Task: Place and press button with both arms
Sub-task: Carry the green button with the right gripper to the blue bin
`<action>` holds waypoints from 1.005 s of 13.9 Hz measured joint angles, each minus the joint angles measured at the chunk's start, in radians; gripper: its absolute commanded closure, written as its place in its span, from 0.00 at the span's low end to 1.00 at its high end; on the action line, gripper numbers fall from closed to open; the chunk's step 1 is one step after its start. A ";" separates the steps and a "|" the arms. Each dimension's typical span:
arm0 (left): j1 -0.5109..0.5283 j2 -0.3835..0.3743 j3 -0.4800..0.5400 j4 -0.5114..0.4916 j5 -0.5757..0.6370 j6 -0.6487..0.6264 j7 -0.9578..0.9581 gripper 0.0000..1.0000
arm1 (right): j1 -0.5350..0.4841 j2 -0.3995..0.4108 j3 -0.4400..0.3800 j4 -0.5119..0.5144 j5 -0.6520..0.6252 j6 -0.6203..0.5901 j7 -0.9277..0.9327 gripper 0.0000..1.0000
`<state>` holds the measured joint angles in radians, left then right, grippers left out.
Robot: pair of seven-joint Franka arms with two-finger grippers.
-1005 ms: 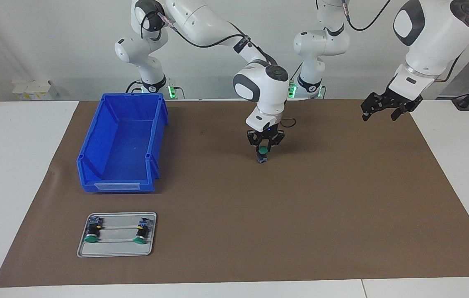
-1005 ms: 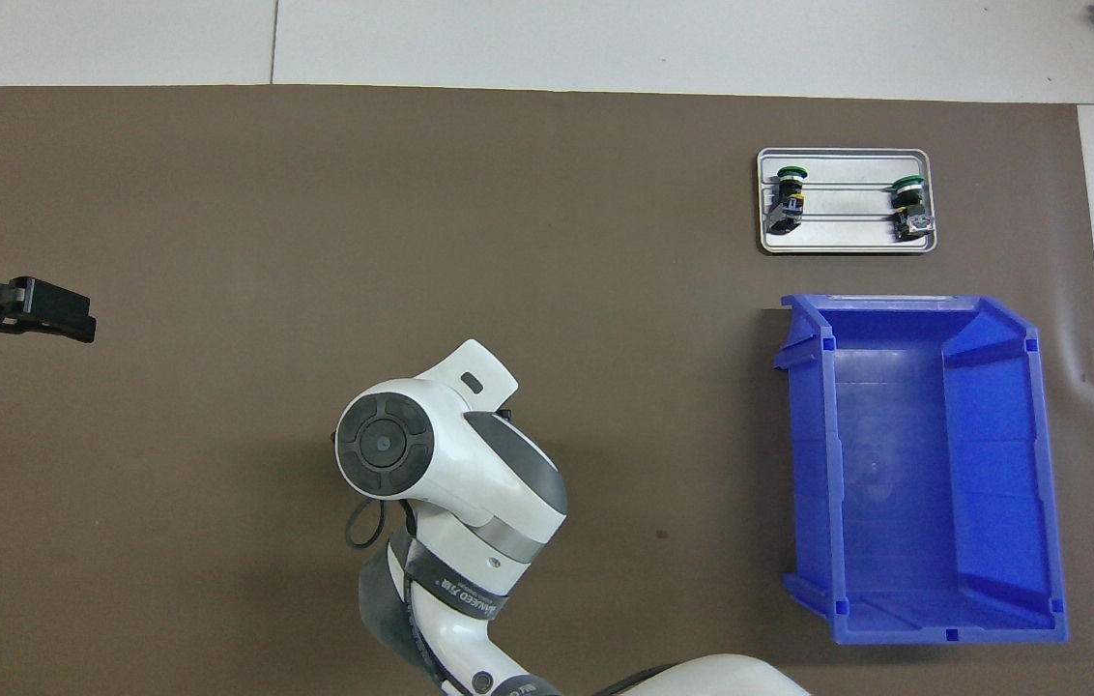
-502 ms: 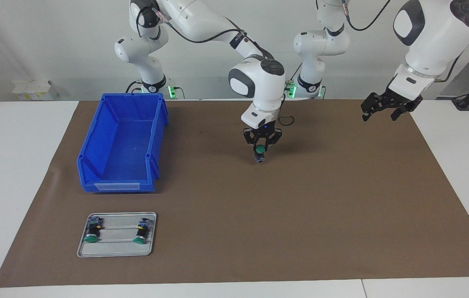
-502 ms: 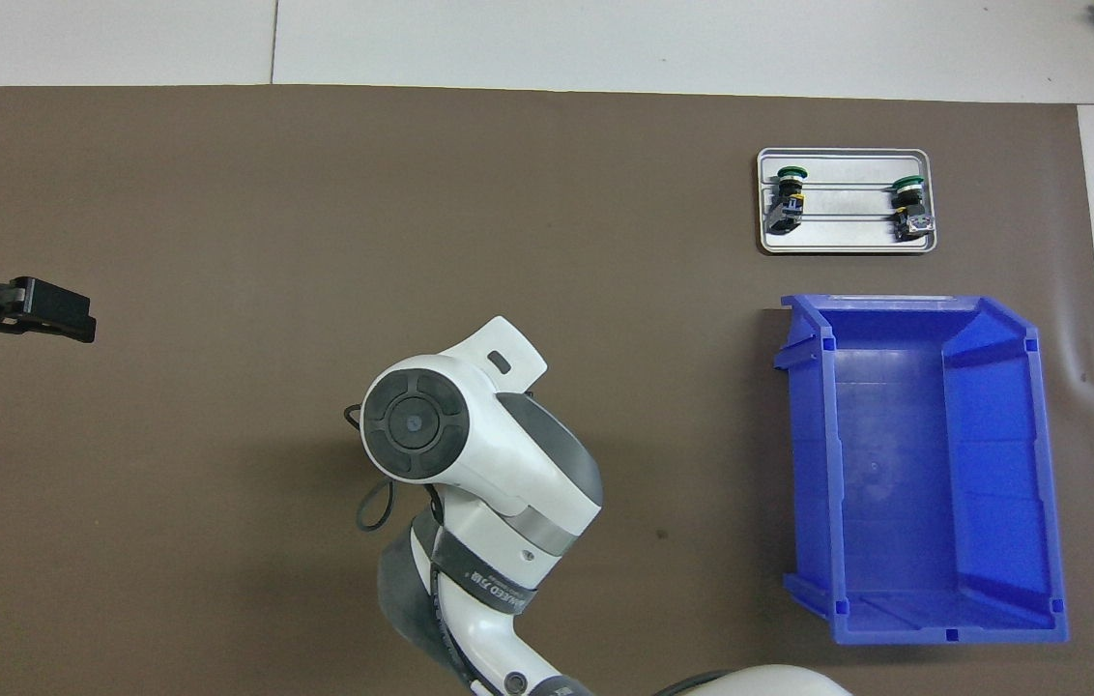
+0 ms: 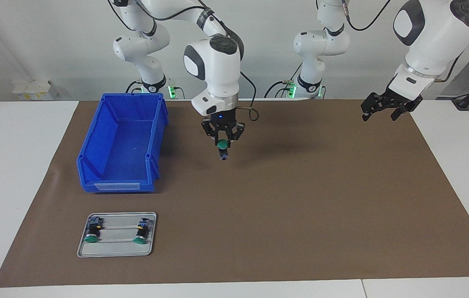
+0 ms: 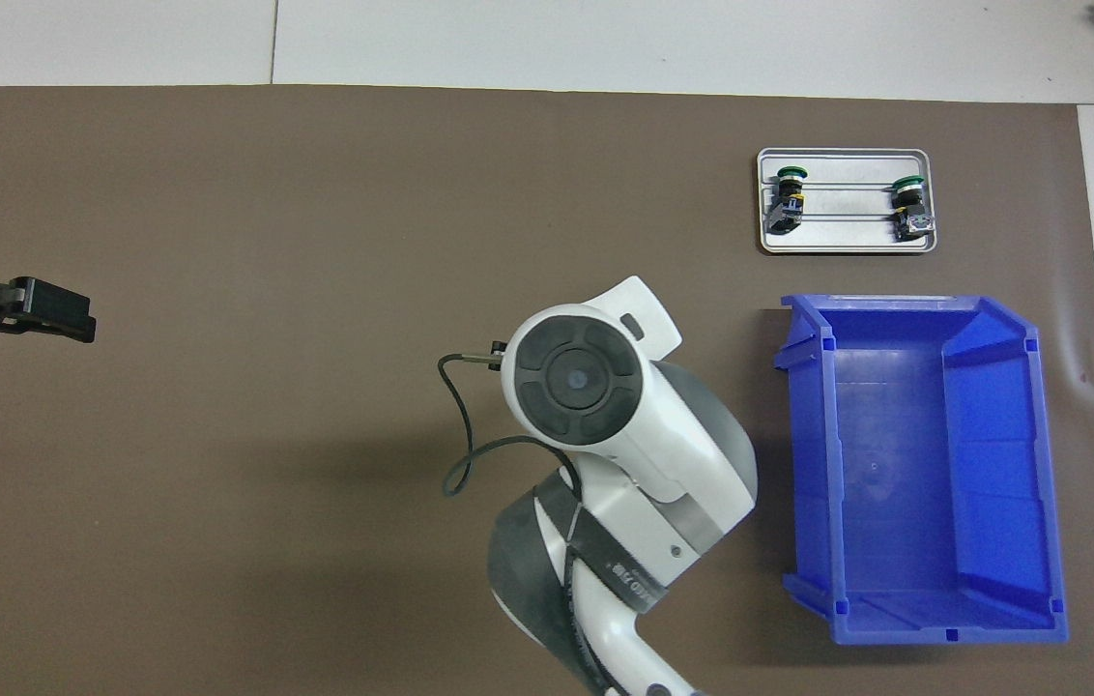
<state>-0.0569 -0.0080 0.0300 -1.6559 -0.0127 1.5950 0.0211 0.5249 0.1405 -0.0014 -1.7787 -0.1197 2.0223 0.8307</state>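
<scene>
My right gripper (image 5: 223,142) is shut on the button (image 5: 222,148), whose green cap sits between the fingertips while its dark body hangs below. It is raised over the brown mat, beside the blue bin (image 5: 122,142). From overhead, the right arm's wrist (image 6: 586,387) hides both the gripper and the button. The left gripper (image 5: 387,108) waits open in the air over the mat's edge at the left arm's end, and it also shows in the overhead view (image 6: 44,314).
A small metal tray (image 5: 116,248) holds two more green-capped buttons (image 5: 92,231) (image 5: 140,231), farther from the robots than the bin. The blue bin (image 6: 914,474) holds nothing. A brown mat (image 5: 300,215) covers most of the table.
The right arm has carried the button across the mat toward the blue bin and lifted it slightly. The left arm has stayed still.
</scene>
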 measured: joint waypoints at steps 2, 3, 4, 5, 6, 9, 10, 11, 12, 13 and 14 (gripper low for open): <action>0.000 0.000 0.000 0.000 0.000 0.000 0.000 0.00 | -0.097 -0.087 -0.002 -0.054 0.000 -0.040 -0.063 1.00; 0.000 0.000 0.000 0.000 0.000 0.000 0.000 0.00 | -0.140 -0.128 -0.002 -0.079 0.000 -0.056 -0.077 1.00; 0.000 0.000 0.000 0.000 0.000 0.000 0.000 0.00 | -0.176 -0.161 -0.003 -0.098 0.000 -0.068 -0.081 1.00; 0.000 0.000 0.000 0.000 0.000 0.000 0.000 0.00 | -0.210 -0.185 -0.003 -0.113 0.000 -0.074 -0.082 1.00; 0.000 0.000 0.000 0.000 0.000 0.000 0.000 0.00 | -0.242 -0.200 -0.003 -0.126 0.000 -0.076 -0.082 1.00; 0.000 0.000 0.000 0.000 0.000 0.000 0.000 0.00 | -0.327 -0.208 -0.004 -0.161 0.020 -0.066 -0.112 1.00; 0.000 0.000 0.000 0.000 0.000 0.000 0.000 0.00 | -0.361 -0.208 -0.004 -0.175 0.029 -0.053 -0.151 1.00; 0.000 0.000 0.000 0.000 0.000 0.000 0.000 0.00 | -0.398 -0.208 -0.005 -0.190 0.036 -0.036 -0.193 1.00; 0.000 0.000 0.000 0.000 0.000 0.000 0.000 0.00 | -0.435 -0.208 -0.006 -0.207 0.039 -0.016 -0.232 1.00; 0.000 0.000 0.000 0.000 0.000 0.000 0.000 0.00 | -0.467 -0.208 -0.006 -0.228 0.040 0.006 -0.266 1.00; 0.000 0.000 0.000 0.000 0.000 0.000 0.000 0.00 | -0.492 -0.207 -0.006 -0.252 0.041 0.031 -0.296 1.00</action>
<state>-0.0568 -0.0082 0.0300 -1.6559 -0.0127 1.5950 0.0211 0.0326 -0.0670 -0.0075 -2.0308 -0.0785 2.0536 0.5351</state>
